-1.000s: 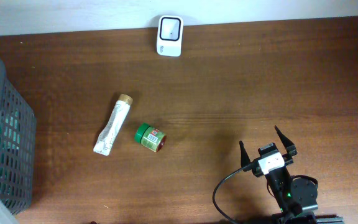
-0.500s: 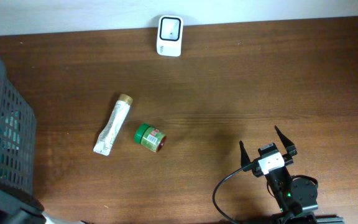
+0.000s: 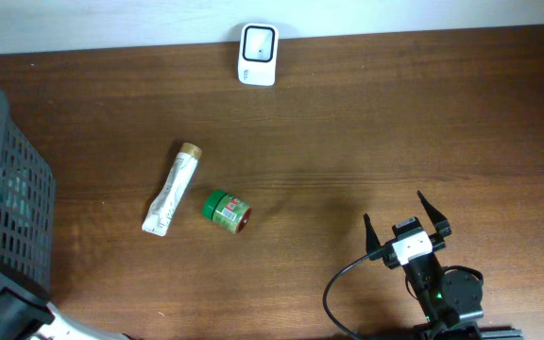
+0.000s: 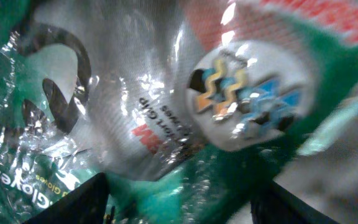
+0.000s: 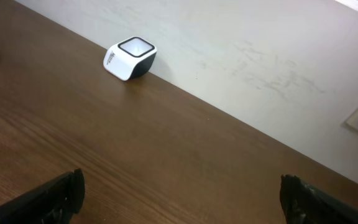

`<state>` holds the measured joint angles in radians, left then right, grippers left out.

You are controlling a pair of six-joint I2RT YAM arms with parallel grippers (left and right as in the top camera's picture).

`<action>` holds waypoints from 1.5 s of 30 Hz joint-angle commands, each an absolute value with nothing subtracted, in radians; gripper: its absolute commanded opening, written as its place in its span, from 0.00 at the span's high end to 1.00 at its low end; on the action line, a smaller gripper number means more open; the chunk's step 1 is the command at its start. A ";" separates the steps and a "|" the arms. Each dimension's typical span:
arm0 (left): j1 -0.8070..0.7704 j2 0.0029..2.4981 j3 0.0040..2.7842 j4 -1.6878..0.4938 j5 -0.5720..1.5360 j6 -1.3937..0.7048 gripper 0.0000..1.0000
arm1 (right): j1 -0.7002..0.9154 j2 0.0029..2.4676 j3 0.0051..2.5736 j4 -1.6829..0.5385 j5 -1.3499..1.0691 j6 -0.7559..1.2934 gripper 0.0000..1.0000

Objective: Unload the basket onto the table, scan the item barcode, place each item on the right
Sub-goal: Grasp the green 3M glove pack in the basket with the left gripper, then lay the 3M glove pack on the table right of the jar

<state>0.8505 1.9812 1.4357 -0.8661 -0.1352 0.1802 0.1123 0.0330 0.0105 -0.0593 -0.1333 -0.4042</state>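
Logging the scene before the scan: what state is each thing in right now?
White box-shaped barcode scanner: upright, untouched.
Silver tube with gold cap: lying flat.
Green round jar: on its side, beside the tube, not touching it.
Grey mesh plastic basket: holding glossy green-and-silver packets.
Left claw: open, just over the packets.
Right claw: open, empty.

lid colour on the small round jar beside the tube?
Green; the small round jar shows best in the overhead view.
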 commanded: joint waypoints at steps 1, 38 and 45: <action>0.854 2.014 1.422 -0.863 -0.207 0.196 0.53 | 0.117 0.028 0.006 -0.065 -0.145 -0.411 0.02; 0.112 1.278 1.740 -0.958 0.029 -0.049 1.00 | 0.117 0.028 0.006 -0.065 -0.145 -0.411 0.02; -0.266 1.627 1.710 -0.890 -0.025 -0.056 1.00 | 0.117 0.028 0.006 -0.065 -0.145 -0.411 0.02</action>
<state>-0.1539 1.5005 1.7245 -0.9367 -0.0051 -0.0402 0.1123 0.0330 0.0105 -0.0593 -0.1333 -0.4042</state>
